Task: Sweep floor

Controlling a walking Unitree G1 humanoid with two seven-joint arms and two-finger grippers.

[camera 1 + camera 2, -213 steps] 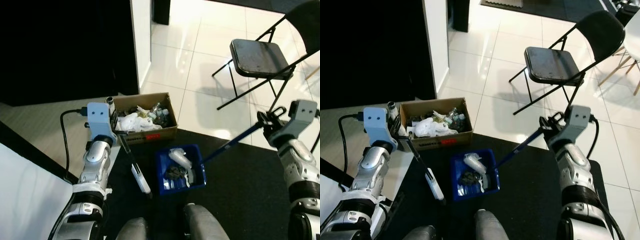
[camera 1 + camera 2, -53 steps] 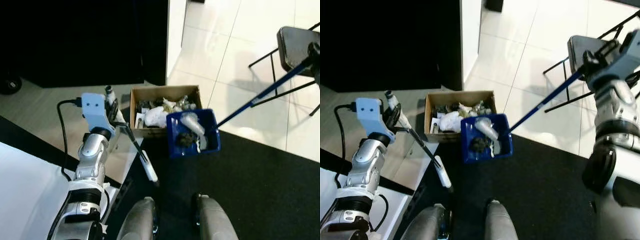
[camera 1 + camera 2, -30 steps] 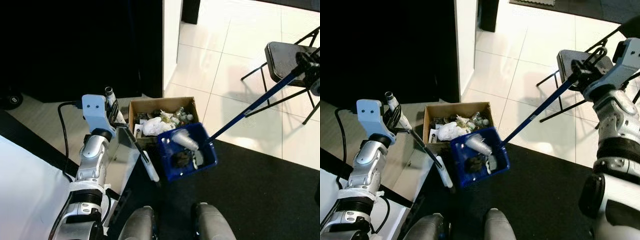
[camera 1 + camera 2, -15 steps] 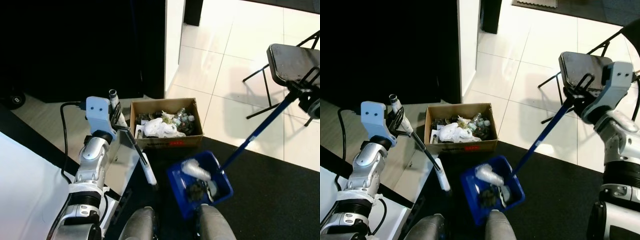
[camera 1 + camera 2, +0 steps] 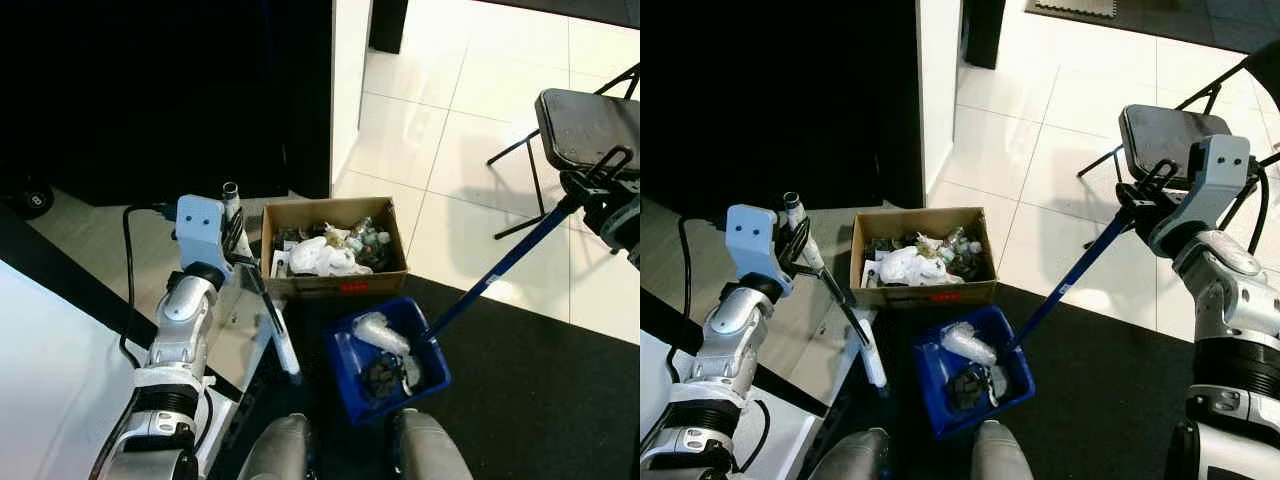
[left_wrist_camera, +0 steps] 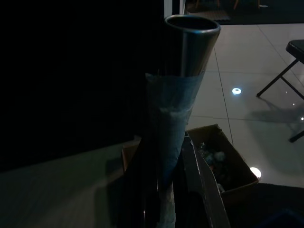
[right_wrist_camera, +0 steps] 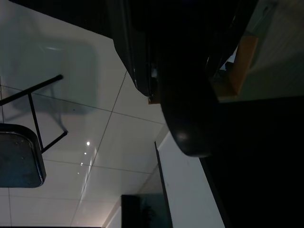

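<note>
Currently: blue dustpan (image 5: 975,370) above the black mat, holding crumpled trash, at 6 o'clock from the cardboard box (image 5: 923,262). My right fingers (image 5: 1137,205) clamp its long blue handle (image 5: 1070,275). My left fingers (image 5: 800,246) clamp the broom handle (image 5: 835,295) at 9 o'clock. Folding chair (image 5: 1170,135) at 2 o'clock.

I see a black folding chair (image 5: 1167,135) standing on the glossy white tile floor (image 5: 470,120), well apart from the black mat (image 5: 1110,390) in the foreground. A white wall edge (image 5: 348,90) runs down beside a dark, unlit area, and a black cable (image 5: 130,280) loops over the beige floor strip (image 5: 90,240) below that dark area.
</note>
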